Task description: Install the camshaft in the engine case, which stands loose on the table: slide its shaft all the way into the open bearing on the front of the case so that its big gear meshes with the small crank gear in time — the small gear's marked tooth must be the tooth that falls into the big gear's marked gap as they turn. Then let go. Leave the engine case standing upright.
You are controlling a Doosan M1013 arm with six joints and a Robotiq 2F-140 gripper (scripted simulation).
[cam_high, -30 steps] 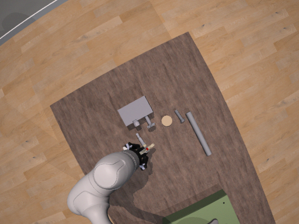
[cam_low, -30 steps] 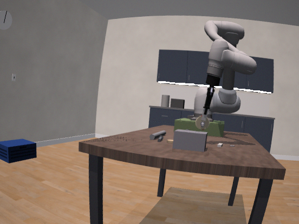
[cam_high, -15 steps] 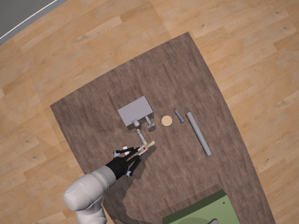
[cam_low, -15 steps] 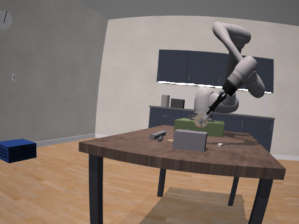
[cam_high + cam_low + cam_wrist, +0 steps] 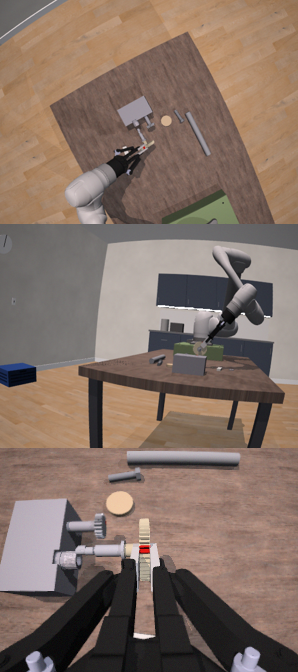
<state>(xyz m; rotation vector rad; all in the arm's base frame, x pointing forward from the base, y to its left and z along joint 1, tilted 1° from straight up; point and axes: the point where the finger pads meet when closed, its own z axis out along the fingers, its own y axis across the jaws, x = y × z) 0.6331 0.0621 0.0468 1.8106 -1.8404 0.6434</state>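
Observation:
The grey engine case (image 5: 134, 109) (image 5: 189, 364) (image 5: 31, 543) stands on the table. On its front are a small crank gear (image 5: 150, 125) (image 5: 100, 525) on a stub shaft and, beside it, the open bearing (image 5: 135, 123) (image 5: 65, 559). My gripper (image 5: 143, 147) (image 5: 203, 346) (image 5: 144, 554) is shut on the rim of the camshaft's tan big gear (image 5: 148, 144) (image 5: 199, 349) (image 5: 144, 537), by its red mark (image 5: 144, 549). The camshaft's grey shaft (image 5: 140, 134) (image 5: 106, 550) lies level and points at the bearing. Its tip is still above the bearing's mouth. The big gear stands apart from the small gear.
A tan disc (image 5: 166, 120) (image 5: 120, 503) (image 5: 169, 364), a grey bolt (image 5: 178, 116) (image 5: 124, 476) and a long grey rod (image 5: 198, 133) (image 5: 182, 458) (image 5: 157, 358) lie to the right of the case. A green block (image 5: 205, 211) (image 5: 183, 349) sits at the arm's base. A small white piece (image 5: 219, 369) lies nearby.

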